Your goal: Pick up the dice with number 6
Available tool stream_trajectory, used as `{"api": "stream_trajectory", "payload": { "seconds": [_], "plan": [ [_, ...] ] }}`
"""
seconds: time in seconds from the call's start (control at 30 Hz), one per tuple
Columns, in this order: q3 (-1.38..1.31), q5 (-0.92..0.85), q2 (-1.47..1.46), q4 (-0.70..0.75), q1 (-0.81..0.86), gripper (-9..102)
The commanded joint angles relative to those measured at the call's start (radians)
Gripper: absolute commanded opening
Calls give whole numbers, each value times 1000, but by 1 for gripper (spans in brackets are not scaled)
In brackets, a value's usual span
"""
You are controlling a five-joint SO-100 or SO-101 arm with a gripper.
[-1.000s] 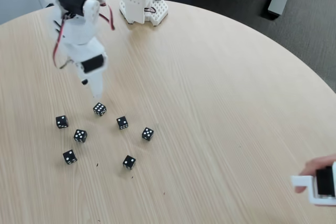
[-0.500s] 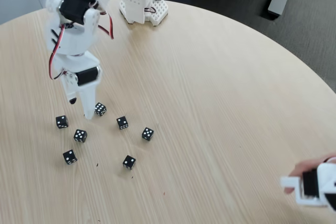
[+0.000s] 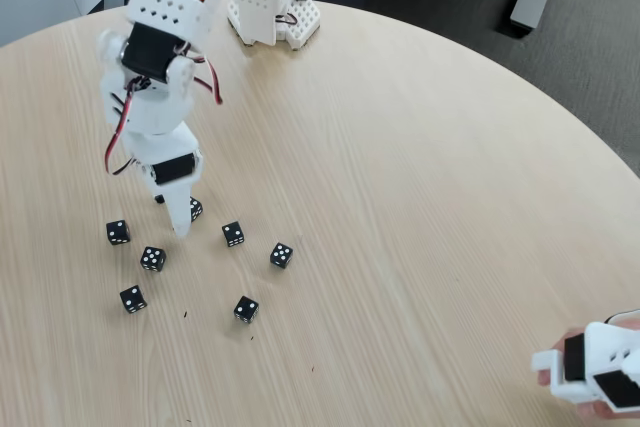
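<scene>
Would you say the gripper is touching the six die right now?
Cannot tell. In the fixed view the gripper overlaps the six die and hides part of it, so neither contact nor a gap shows plainly.

White arm bends down, gripper (image 3: 176, 215) tips at table level.

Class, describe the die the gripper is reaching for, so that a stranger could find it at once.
On the round wooden table, find the white arm's gripper at the left. The die sits right beside its fingertip, partly hidden. It is the uppermost of the seven black dice, the one nearest the arm's base.
</scene>
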Motion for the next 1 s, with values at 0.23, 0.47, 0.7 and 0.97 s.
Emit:
{"api": "stream_trajectory", "payload": {
  "seconds": [0.23,0.47,0.7,0.97],
  "plan": [
    [-3,-25,6,3,-92,22],
    [-3,44,6,3,-213,21],
    [-3,34,6,3,-209,19],
    [-3,83,8,2,-199,18]
  ]
}}
